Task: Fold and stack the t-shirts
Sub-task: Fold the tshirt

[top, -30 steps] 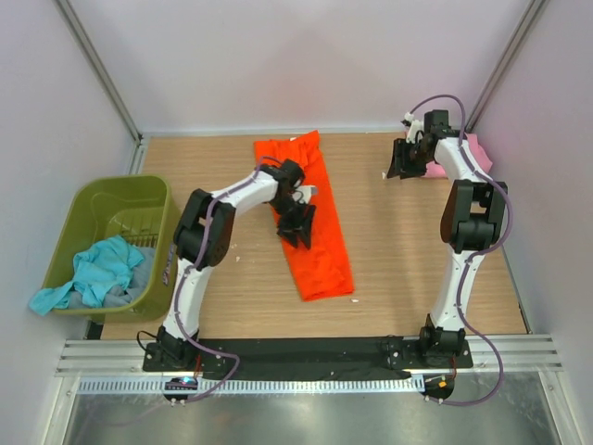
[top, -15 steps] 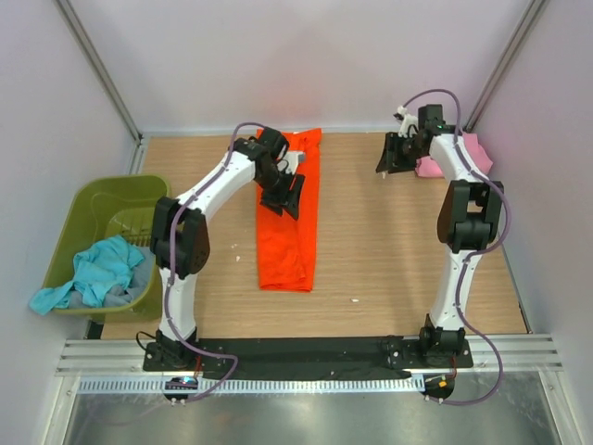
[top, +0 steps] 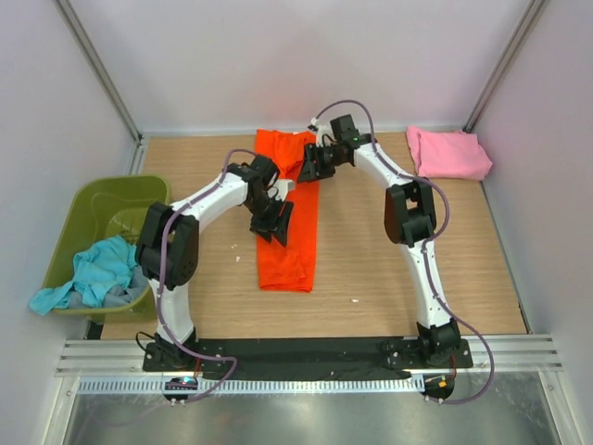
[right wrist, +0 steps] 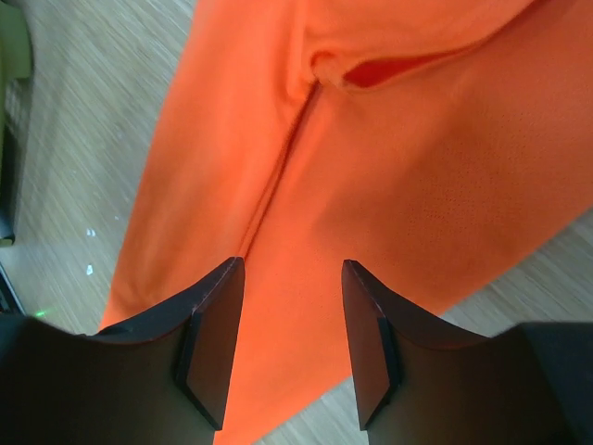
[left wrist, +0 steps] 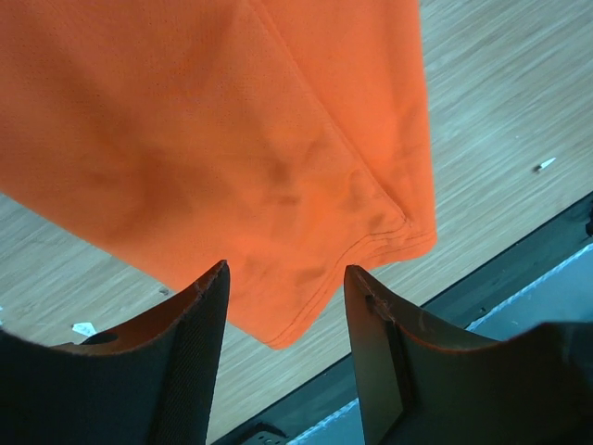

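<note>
At desk [top: 398,269] centre, a folded bright orange cloth t-shirt [top: 287,250] lies flat; left jaws and right jaws hover over it, parted, empty.

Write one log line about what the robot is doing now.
left gripper: open, over orange shirt | right gripper: open, over orange shirt | pink shirt: far right corner

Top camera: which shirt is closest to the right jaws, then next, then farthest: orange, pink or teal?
1. Bright orange cloth t-shirt, directly beneath, mid-table.
2. Pale pink cloth t-shirt, back right.
3. Teal cloth t-shirt, left, in olive-green plastic tub.
</note>
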{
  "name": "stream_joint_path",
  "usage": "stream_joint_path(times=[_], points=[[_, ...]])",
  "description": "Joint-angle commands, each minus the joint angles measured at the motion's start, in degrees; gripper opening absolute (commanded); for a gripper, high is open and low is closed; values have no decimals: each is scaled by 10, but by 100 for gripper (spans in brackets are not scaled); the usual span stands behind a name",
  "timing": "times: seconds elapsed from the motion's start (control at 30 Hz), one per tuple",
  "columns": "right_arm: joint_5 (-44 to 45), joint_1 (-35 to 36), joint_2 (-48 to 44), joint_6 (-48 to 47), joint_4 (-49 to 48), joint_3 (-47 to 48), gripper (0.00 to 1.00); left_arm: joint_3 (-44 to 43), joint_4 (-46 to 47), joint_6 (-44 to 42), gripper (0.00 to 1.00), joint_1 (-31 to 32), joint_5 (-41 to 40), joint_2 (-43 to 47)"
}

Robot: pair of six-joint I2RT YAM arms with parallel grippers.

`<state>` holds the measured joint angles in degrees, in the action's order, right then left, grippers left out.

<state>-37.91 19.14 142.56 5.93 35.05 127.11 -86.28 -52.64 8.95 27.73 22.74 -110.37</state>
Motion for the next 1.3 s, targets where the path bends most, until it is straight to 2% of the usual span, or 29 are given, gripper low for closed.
stream_joint_path(times=[0.0, 0.23, 0.37, 0.5, 0.7, 0.93, 1.1, 1.23, 1.27], points=[[-10, -4, 13, 20, -18, 31, 53, 11, 55, 8, 54, 7, 12, -1], [49, -1, 27, -16, 19, 3, 53, 21, 53, 20, 54, 15, 23, -47], [55, -11, 8, -43, 51, -31, 53, 30, 51, 19, 54, 52, -2, -49], [54, -21, -31, -55, 70, -85, 53, 53, 47, 34, 54, 80, 9, -43], [66, -27, -72, -89, 92, -141, 53, 101, 87, 52, 55, 126, 8, -20], [86, -31, -95, -109, 112, -151, 54, 119, 105, 56, 55, 191, 10, -13], [97, -33, -88, -111, 107, -140, 54, 89, 101, 59, 55, 234, 8, -40], [97, -33, -98, -117, 109, -143, 54, 79, 95, 56, 55, 239, -7, -32], [97, -34, -105, -119, 112, -150, 54, 79, 89, 55, 55, 239, -36, -21]])
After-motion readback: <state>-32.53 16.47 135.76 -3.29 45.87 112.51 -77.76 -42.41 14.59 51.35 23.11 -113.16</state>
